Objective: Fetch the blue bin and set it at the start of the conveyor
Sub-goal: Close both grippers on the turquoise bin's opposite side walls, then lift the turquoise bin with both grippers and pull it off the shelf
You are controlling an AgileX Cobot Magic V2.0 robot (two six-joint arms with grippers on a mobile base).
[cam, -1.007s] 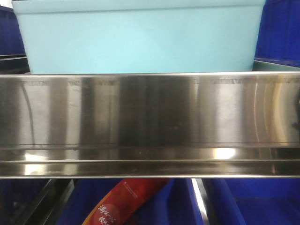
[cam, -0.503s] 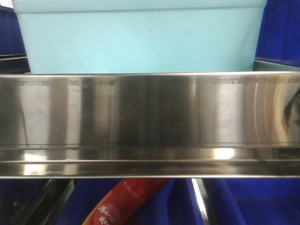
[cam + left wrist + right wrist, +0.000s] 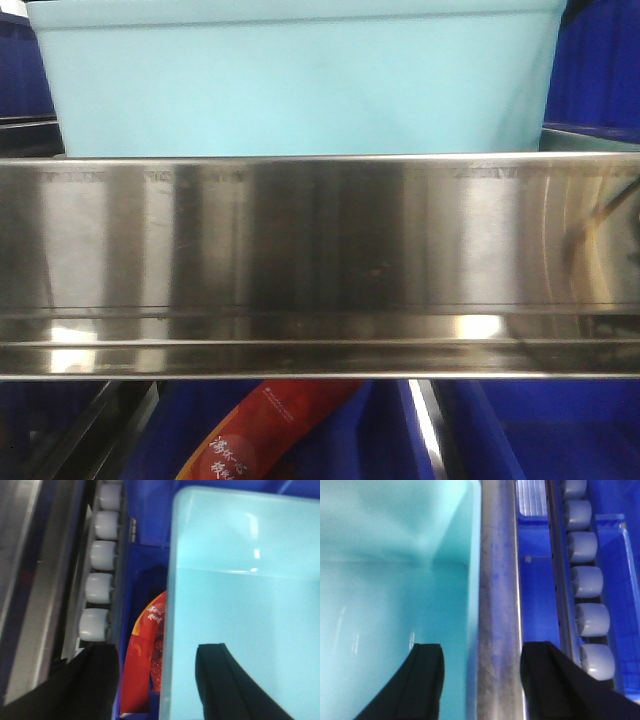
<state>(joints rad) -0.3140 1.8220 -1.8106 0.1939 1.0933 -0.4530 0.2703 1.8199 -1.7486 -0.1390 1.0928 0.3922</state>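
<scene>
Front view: bin (image 3: pixel 300 90) sits on the rack behind the steel rail (image 3: pixel 320 250), dark crates (image 3: pixel 600 70) on both sides, red packet (image 3: pixel 260 430) on the level below; a gripper tip shows by the bin's right rim, no conveyor in view. The bin has to lift clear of the rail's top edge before it comes forward. Left wrist view: left gripper (image 3: pixel 156 652) is spread wide and grips nothing, one finger over the bin's inside, the other outside its left wall above the crate gap, rollers (image 3: pixel 100 585) just beyond. Little room outside the wall, so close squarely on the rim, not on the packet lying beside it. Right wrist view: right gripper (image 3: pixel 481 650) is also wide apart and empty, inner finger over the bin floor, outer finger past a steel bar (image 3: pixel 497 605) running just beside the right wall. Cannot tell whether the bar is level with the rim; if so it blocks the pinch. Close both sides together and lift level.
</scene>
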